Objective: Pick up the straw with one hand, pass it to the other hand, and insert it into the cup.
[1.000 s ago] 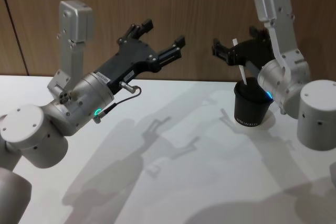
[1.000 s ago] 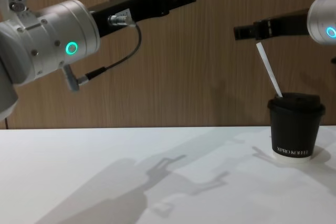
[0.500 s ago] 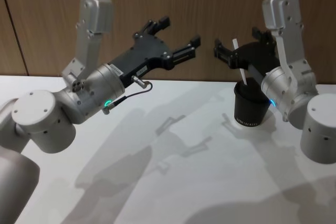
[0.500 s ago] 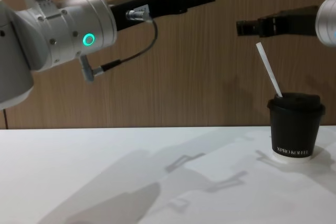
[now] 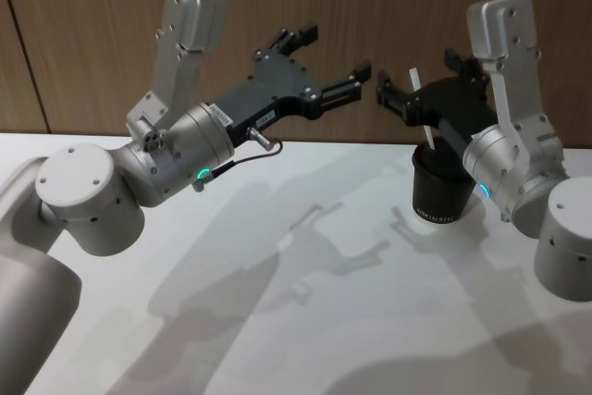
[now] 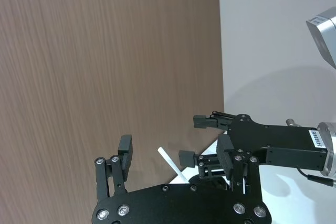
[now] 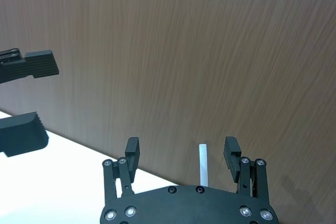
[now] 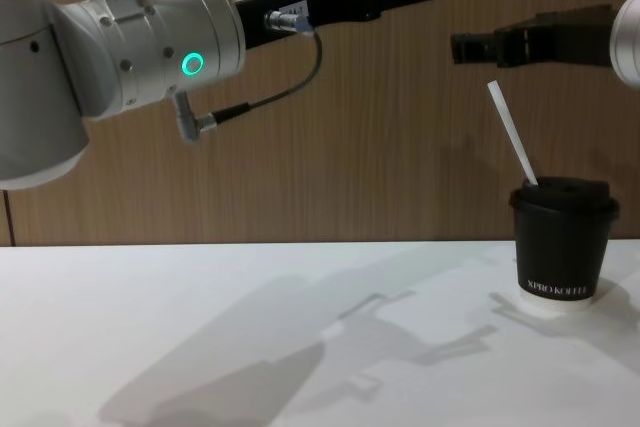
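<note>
You have 1 cup [image 8: 563, 238] on the white table [image 8: 250, 347], at the robot's right, and 1 straw [image 8: 511, 134] that stands tilted in its lid, its top end free in the air. You see 2 grippers, both raised above the table. The right gripper [image 5: 398, 97] hangs above the cup with its 2 fingers spread, not touching the straw. The left gripper [image 5: 328, 62] is near it, to its left, also with its 2 fingers spread and holding nothing.
</note>
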Motion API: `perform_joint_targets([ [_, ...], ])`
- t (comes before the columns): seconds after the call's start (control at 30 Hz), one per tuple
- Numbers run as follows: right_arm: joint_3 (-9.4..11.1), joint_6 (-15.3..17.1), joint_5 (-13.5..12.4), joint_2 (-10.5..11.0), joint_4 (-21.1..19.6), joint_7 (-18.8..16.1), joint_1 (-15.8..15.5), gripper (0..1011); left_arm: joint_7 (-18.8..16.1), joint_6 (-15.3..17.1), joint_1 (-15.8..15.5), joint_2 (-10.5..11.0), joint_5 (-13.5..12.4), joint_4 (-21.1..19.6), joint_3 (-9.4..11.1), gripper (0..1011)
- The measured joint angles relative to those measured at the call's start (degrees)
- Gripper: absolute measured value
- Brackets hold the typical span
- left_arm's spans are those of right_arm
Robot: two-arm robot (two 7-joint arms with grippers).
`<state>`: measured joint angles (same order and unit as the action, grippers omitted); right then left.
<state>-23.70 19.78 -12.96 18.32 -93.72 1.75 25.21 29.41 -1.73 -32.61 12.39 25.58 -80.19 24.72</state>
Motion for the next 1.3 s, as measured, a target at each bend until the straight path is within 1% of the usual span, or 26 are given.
perform_joint_targets([
  [0.5, 0.2, -0.1, 0.3, 0.2, -1.0, -0.2, -0.8, 1001, 0.1, -0.3, -0.9, -0.1, -0.4, 0.4, 0.8, 1000],
  [1.3, 0.2, -0.1, 0.4, 0.2, -1.4, -0.3, -1.0, 1001, 0.1, -0.4, -1.2, -0.1, -0.5, 0.6, 1.1, 1000],
])
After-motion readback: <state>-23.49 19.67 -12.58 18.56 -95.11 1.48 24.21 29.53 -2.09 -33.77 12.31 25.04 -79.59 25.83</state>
